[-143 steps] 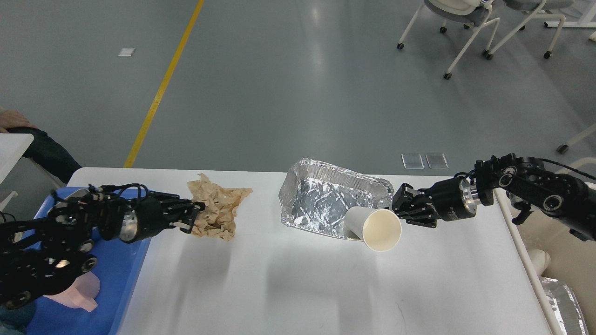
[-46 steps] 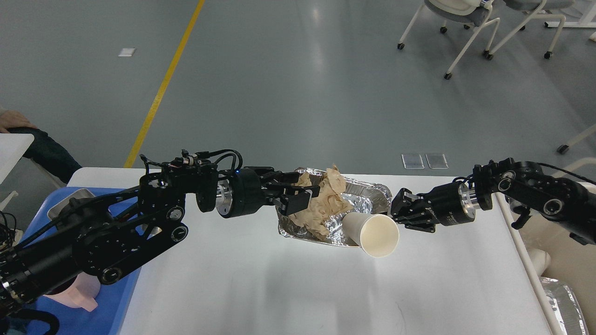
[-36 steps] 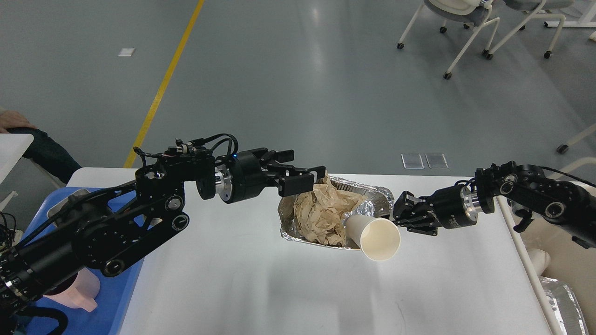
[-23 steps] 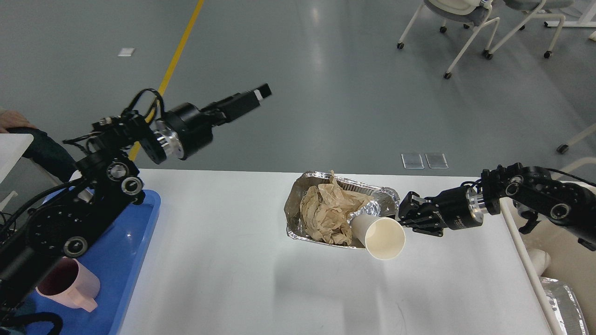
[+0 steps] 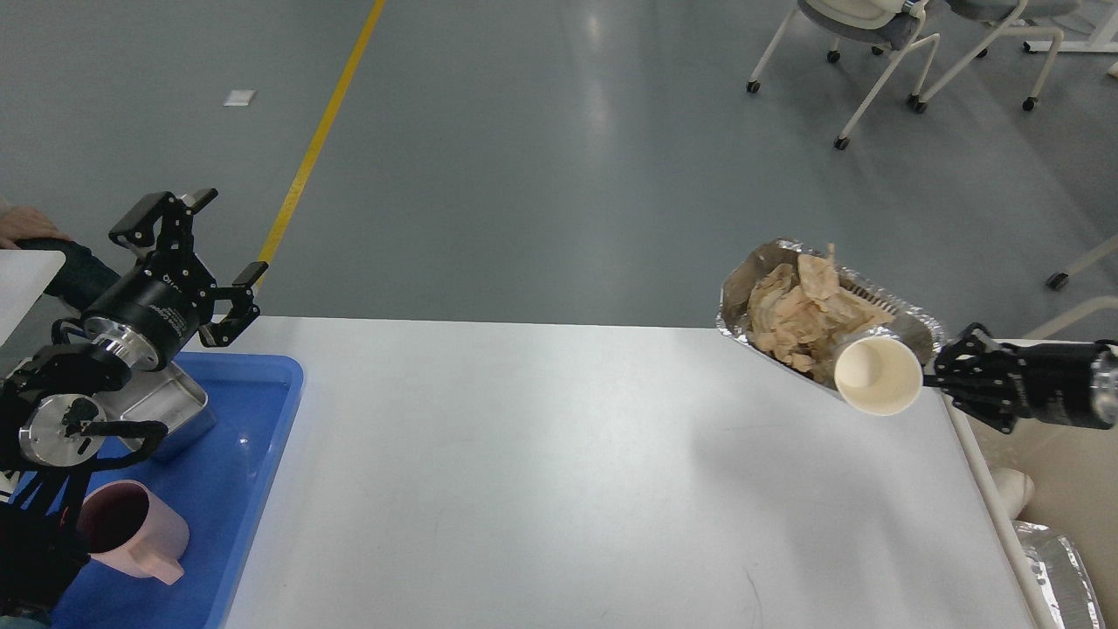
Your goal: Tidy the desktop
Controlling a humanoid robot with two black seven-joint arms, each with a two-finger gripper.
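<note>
Left fingers (image 5: 194, 240) spread wide, holding nothing, raised above the far-left corner region beside the blue plastic tray (image 5: 253, 454). Tray holds a pink plastic mug (image 5: 131, 533) and a small metal box (image 5: 170, 411).

Large smooth white rectangular worktop (image 5: 541, 472) fills the middle, between both arms, glossy, rounded corners.

Right fingers (image 5: 948, 382) closed on the rim of a crinkled silver foil tray (image 5: 742, 301), lifted and tilted over the worktop's far-right corner. Inside: crumpled brown paper (image 5: 799, 310) and a white paper cup (image 5: 876, 376) on its side.
</note>
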